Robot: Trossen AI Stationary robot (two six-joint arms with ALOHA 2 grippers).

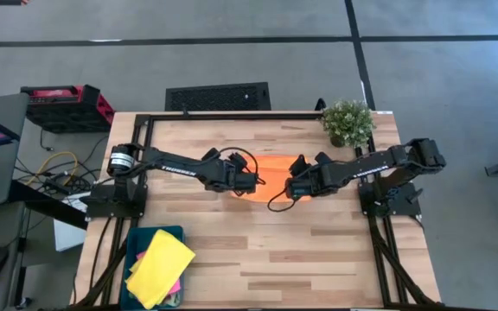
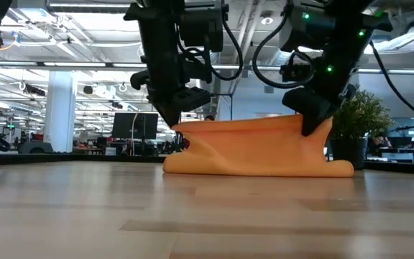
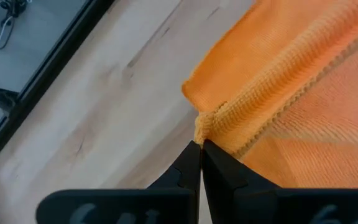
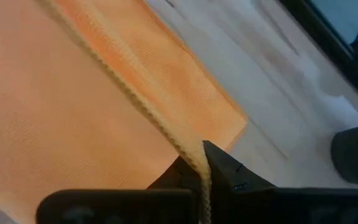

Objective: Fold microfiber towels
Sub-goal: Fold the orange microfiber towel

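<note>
Counting: one orange towel, two claws.

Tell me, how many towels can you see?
3: orange towel mid-table, held by both grippers; yellow towel atop the teal bin; a pink towel peeking underneath. More may be hidden.

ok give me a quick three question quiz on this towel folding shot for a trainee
1. True or false: the orange towel lies flat and untouched on the table.
2. Which towel lies on top in the teal bin? A) pink B) yellow C) green
3. Fill in: the potted plant stands nearest the ____ arm.

Key:
1. False. The left tool and the right tool each pinch a hemmed edge, and the low view shows that edge raised off the wood.
2. B, the yellow towel.
3. right
</note>
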